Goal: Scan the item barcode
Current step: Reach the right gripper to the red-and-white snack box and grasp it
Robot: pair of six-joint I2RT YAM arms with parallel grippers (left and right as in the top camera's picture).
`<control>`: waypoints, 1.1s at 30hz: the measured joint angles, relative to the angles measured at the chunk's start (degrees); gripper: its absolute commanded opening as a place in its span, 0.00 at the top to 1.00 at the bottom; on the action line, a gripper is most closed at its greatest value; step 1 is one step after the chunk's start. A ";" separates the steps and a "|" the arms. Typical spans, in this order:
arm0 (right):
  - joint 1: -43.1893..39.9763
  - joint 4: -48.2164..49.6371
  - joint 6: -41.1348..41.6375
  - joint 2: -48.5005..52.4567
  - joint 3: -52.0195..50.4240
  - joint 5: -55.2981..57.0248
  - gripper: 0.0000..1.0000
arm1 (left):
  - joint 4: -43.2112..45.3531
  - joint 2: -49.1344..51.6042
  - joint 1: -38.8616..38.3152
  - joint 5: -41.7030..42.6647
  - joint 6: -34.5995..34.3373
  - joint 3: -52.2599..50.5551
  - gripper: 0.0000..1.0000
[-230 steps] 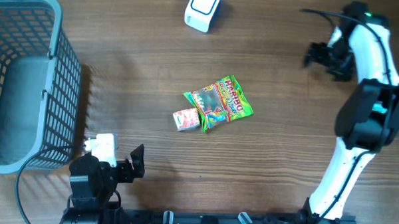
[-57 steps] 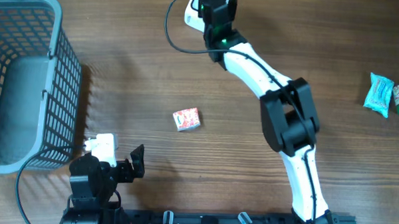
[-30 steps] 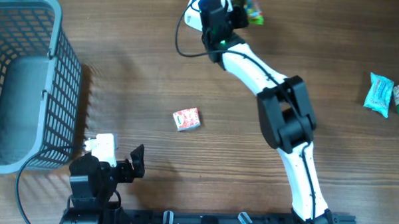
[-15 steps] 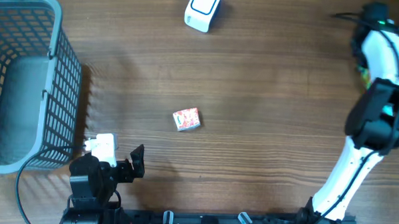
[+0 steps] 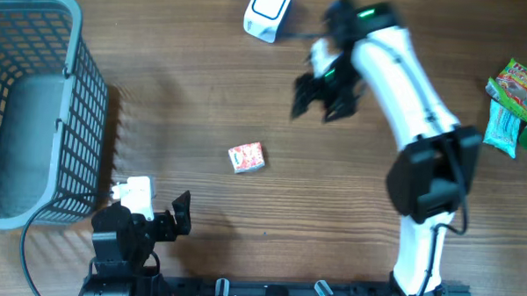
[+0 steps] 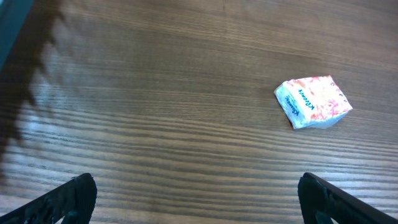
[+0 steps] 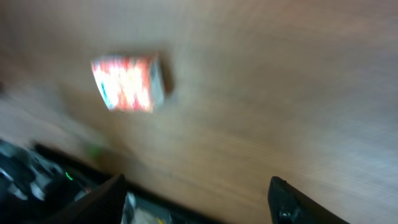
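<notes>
**Near the desk's middle, a small packet lies ungrasped under an open right end effector**

Slightly toward the near edge from the desk's centre, the red-and-white packet (image 5: 246, 157) lies flat and alone, printed face up. Its long axis runs roughly parallel to the near edge, with the right end turned a little toward the far edge. No barcode shows on the upper face, so it is probably on a side or underneath.

The right end effector (image 5: 318, 108) hangs above the desk between the packet and the white scanner (image 5: 268, 9) at the far edge. Its fingers are spread and hold nothing. The left end effector (image 6: 196, 186) sits by the near edge, fully spread and also empty, with the packet well ahead of it.

Several things could go wrong from here:
- **Overshoot:** the right wrist view is smeared, which suggests a fast sweep. A quick descent could overshoot and knock the packet into a slide.
- **Missed grip:** the packet is low and squat, so the fingertips may strike the wood or skate over its top.
- **Twisting:** a pinch not squared to the long axis could spin the packet out of the grip.
- **Hidden code:** the fingers could cover the unseen barcode, or the wrong face could be turned to the scanner.
</notes>
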 measured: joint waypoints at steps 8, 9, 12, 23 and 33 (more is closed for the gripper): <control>19.61 13.29 5.53 0.00 -9.25 6.49 0.11 | -0.02 0.00 0.00 0.00 0.00 0.00 0.00; 21.03 16.92 6.82 -0.02 -10.25 8.59 0.14 | -0.02 0.00 0.00 0.02 0.02 0.00 0.00; 21.33 23.06 9.55 -0.02 -13.94 9.97 0.14 | -0.02 0.00 0.00 0.00 0.02 0.00 0.00; 18.05 35.50 11.96 -0.02 -21.38 11.47 0.57 | 0.00 0.00 0.00 0.00 0.02 0.00 0.00; 14.43 42.53 12.92 -1.01 -27.63 0.46 0.45 | 0.00 0.00 0.00 0.00 0.02 0.00 0.00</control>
